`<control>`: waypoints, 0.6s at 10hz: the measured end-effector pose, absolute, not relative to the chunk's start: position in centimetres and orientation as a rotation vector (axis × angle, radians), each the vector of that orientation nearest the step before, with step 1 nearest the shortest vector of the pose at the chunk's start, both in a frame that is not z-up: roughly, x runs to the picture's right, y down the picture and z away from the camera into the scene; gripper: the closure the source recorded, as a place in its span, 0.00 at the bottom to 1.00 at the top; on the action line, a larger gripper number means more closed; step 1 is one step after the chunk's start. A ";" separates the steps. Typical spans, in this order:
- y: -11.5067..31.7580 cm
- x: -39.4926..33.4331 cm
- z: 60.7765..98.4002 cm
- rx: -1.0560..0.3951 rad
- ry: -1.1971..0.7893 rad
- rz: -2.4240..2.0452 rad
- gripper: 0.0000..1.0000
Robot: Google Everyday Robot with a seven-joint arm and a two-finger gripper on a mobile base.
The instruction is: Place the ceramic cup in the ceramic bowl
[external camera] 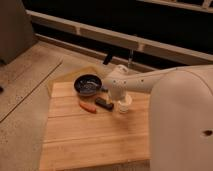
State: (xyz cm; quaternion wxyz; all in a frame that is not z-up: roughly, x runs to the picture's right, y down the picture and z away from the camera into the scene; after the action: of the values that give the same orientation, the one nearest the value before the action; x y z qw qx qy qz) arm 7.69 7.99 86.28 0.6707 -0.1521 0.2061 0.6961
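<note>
The cream-white ceramic cup (123, 104) stands upright on the wooden table (90, 137), right of centre. The dark ceramic bowl (87, 84), greyish inside, sits at the table's far left, about a bowl's width left of the cup and apart from it. My gripper (120, 95) is at the end of the white arm (145, 82), right over the cup and mostly hidden by the arm's rounded wrist. Nothing shows inside the bowl.
A black rectangular block (104, 103) lies just left of the cup, between it and the bowl. A thin orange-red object (88, 106) lies left of the block. My large white body (182, 125) covers the table's right side. A speckled floor (25, 85) lies to the left.
</note>
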 end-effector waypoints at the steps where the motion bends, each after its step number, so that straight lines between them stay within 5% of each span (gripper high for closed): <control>1: 7.7 8.3 86.5 -0.339 0.480 1.562 0.57; 4: 7.1 9.2 86.3 -0.333 0.509 1.562 0.88; 6: 6.8 9.5 85.9 -0.323 0.521 1.566 1.00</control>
State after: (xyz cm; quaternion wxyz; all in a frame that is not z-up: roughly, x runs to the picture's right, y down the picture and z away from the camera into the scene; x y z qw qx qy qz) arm 9.53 6.78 85.85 0.6669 -0.1431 0.2310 0.6938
